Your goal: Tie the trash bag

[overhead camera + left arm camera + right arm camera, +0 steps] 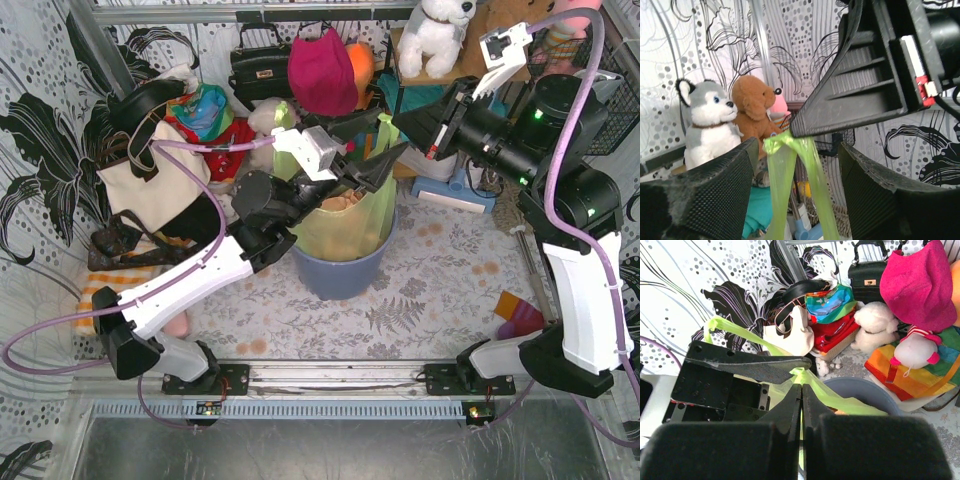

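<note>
The right hand (801, 390) is pinching a top strip of the trash bag (345, 225), sitting in the bin (340, 270), stretching it upward between the released left hand (797, 147)'s spread fingers (715, 185)

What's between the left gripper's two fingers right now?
The left wrist view shows a pulled-up strip of the trash bag hanging in that gap, its top pinched by the right gripper.

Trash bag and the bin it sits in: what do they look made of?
Trash bag: looks like thin plastic film, translucent light green, slightly glossy; tan contents show through and it pulls into narrow strands. Bin: probably moulded plastic, opaque blue-grey, smooth, fairly matte wall; painted metal can't be ruled out.
</note>
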{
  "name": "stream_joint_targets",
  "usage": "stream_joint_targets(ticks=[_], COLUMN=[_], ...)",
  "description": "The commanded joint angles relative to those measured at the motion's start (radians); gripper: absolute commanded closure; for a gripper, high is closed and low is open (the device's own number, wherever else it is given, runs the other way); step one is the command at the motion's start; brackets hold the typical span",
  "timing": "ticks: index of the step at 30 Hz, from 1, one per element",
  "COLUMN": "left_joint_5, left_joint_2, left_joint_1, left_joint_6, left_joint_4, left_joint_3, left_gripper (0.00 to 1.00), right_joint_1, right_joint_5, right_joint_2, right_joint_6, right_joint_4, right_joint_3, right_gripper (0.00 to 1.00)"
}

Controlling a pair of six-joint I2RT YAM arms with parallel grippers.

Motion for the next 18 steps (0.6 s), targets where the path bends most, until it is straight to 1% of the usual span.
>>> stream_joint_targets(ticks=[1, 4, 7, 10, 18], left_joint_5=[0.112, 0.114, 0.109, 0.108, 0.084], left_joint_2=[0.028, 0.043, 0.047, 0.048, 0.043], left_joint_1=[0.017, 0.022, 0.027, 0.031, 0.041], left_joint_6=[-0.041, -0.05, -0.056, -0.057, -0.083], left_joint_4=[-0.005, -0.025, -0.029, -0.04, -0.033], left_joint_3=[0.079, 0.103, 0.107, 0.108, 0.096], left_gripper=[0.31, 0.42, 0.48, 0.5, 0.51], right_joint_1=[0.005, 0.005, 0.004, 0.005, 0.004], right_joint_5=[-0.016, -0.012, -0.011, -0.013, -0.017], right_joint_2=[-0.022, -0.028, -0.034, -0.034, -0.041], right_joint_6=[0.017, 0.019, 0.02, 0.02, 0.02], right_joint_4=[0.048, 0.054, 0.061, 0.062, 0.066], right_joint_3=[-0.007, -0.014, -0.021, -0.022, -0.024], right_gripper=[1.0, 1.0, 1.0, 1.0, 1.0])
